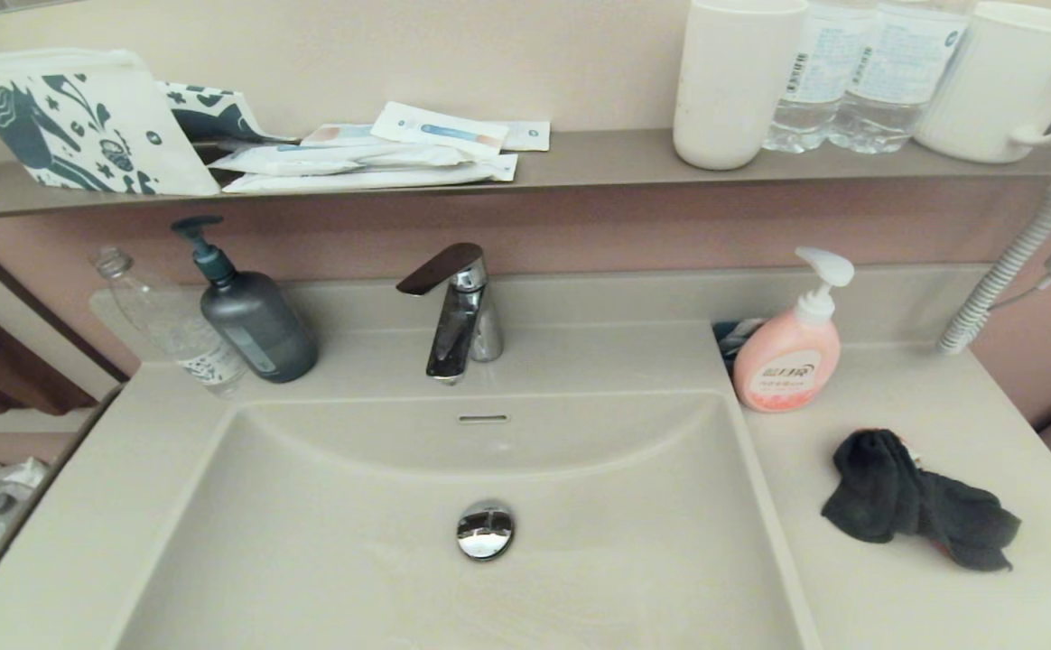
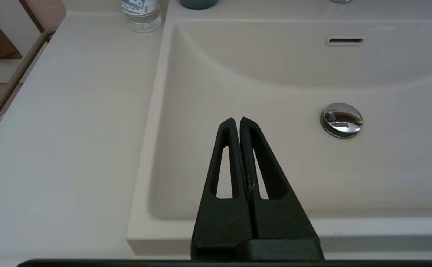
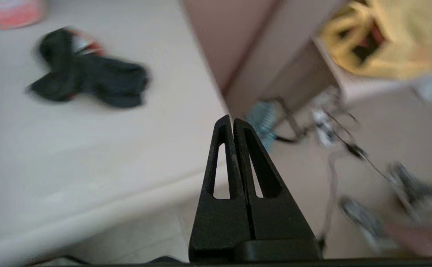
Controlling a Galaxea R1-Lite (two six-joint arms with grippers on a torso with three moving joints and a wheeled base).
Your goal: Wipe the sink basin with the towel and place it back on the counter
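The towel (image 1: 918, 501), a crumpled dark charcoal cloth with a bit of red showing, lies on the counter (image 1: 896, 596) to the right of the sink basin (image 1: 327, 542). In the right wrist view the towel (image 3: 90, 76) sits well ahead of my right gripper (image 3: 233, 119), which is shut and empty, off the counter's near right corner. My left gripper (image 2: 236, 119) is shut and empty, hanging above the basin's (image 2: 275, 174) near left part, left of the chrome drain plug (image 2: 342, 119). Neither arm shows in the head view.
A pink soap bottle (image 1: 792, 348) stands just behind the towel. The faucet (image 1: 455, 311), a dark pump bottle (image 1: 250, 316) and a clear bottle (image 1: 173, 325) stand along the back. A coiled hose (image 1: 999, 275) hangs at the far right; cups and bottles line the wall shelf (image 1: 598, 158).
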